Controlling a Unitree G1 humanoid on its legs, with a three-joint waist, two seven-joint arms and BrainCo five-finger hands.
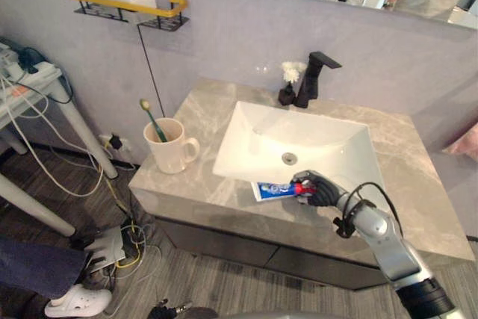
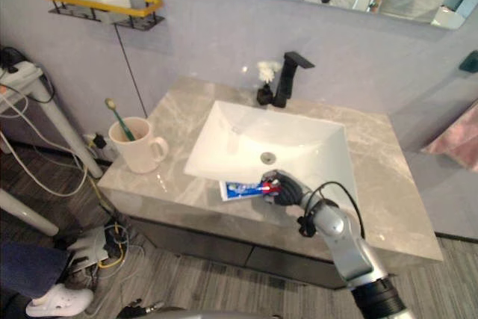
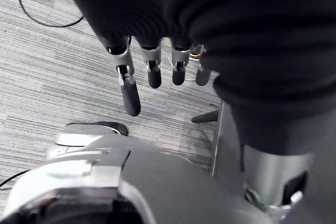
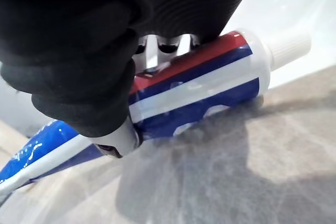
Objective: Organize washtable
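My right hand [image 1: 320, 189] wraps its fingers round the blue, red and white toothpaste tube [image 1: 272, 190] on the grey marble bench [image 1: 187, 173], to lift it; my left hand [image 3: 129, 94] hangs slack.

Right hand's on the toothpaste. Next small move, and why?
Probably lift it straight up a little. The right hand is curled round the toothpaste near its cap, but it lies on the counter at the front edge of the sink; the cup stands off to the left. Left hand hangs idle.
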